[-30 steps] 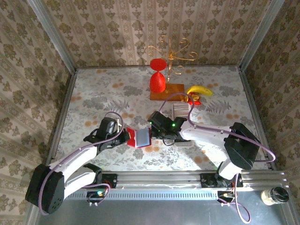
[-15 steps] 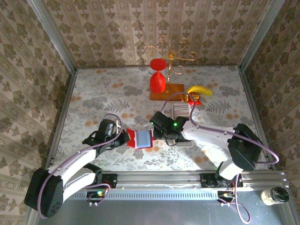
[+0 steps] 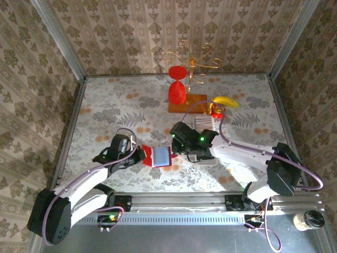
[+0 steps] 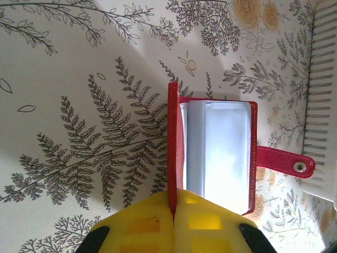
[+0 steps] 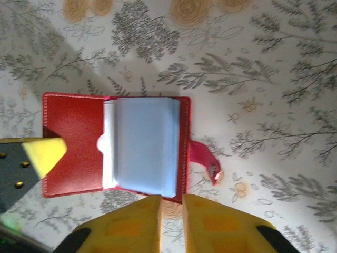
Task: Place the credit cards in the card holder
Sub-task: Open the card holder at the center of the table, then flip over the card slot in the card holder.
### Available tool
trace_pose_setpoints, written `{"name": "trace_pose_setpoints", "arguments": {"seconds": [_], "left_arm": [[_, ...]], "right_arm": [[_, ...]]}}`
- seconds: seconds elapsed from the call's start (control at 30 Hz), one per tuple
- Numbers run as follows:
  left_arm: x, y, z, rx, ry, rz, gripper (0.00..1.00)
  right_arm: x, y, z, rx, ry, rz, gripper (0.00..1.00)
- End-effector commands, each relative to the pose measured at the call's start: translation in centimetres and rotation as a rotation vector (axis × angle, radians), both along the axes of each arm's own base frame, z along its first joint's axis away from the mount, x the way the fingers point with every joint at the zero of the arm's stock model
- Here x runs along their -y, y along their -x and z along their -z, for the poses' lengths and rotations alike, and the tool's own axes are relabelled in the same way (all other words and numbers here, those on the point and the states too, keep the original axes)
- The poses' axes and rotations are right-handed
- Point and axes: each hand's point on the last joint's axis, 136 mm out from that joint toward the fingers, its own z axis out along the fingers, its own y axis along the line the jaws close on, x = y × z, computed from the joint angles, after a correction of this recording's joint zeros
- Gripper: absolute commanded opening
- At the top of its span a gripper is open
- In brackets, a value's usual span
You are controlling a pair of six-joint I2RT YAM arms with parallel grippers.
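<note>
- Right wrist view: right jaws, lately shut, have parted to a slit and hold nothing; the open card holder [image 5: 73,137] lies just ahead.
- Left jaws are clamped on its cover.
- Credit cards [image 3: 204,123] lie behind the right jaws; loading judged pending.

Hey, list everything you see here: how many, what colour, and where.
card holder: one, red, pale blue-grey inside, open, near middle of table
credit cards: one striped whitish row, right of the holder, partly under the right arm
goblet-shaped glass: one, red, on the board
wooden board: one, brown, back middle
wire stand: one, gold, behind the glass
banana: one, yellow, right of the board
jar: one, pale, off the table, near right
table: one, white floral top
left claw: one, yellow fingers, shut on the holder's raised cover
right claw: one, yellow fingers, slightly apart, at the holder's edge
</note>
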Motion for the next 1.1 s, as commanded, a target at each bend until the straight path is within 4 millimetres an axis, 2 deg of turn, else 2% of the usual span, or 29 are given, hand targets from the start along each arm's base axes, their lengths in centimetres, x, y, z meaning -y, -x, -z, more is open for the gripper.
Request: {"name": "trace_pose_setpoints", "arguments": {"seconds": [0.0,0.13,0.43,0.67,1.07], "left_arm": [[-0.1,0.5,0.4,-0.026,0.010,-0.001,0.00],[-0.1,0.7,0.5,-0.031,0.009,0.001,0.00],[-0.1,0.9,0.8,-0.030,0.012,-0.004,0.00],[0.1,1.0,0.9,-0.031,0.008,-0.001,0.00],[0.2,1.2,1.1,-0.034,0.010,-0.001,0.00]], "right_arm": [[-3.2,0.4,-1.7,-0.001,-0.087,-0.062,0.23],[-4.9,0.9,-1.0,-0.029,-0.111,-0.076,0.27],[-6.8,1.7,4.4,-0.146,-0.073,-0.071,0.32],[-6.3,1.9,7.3,-0.193,-0.006,-0.047,0.35],[-6.1,2.3,9.9,-0.237,0.028,-0.030,0.38]]}}
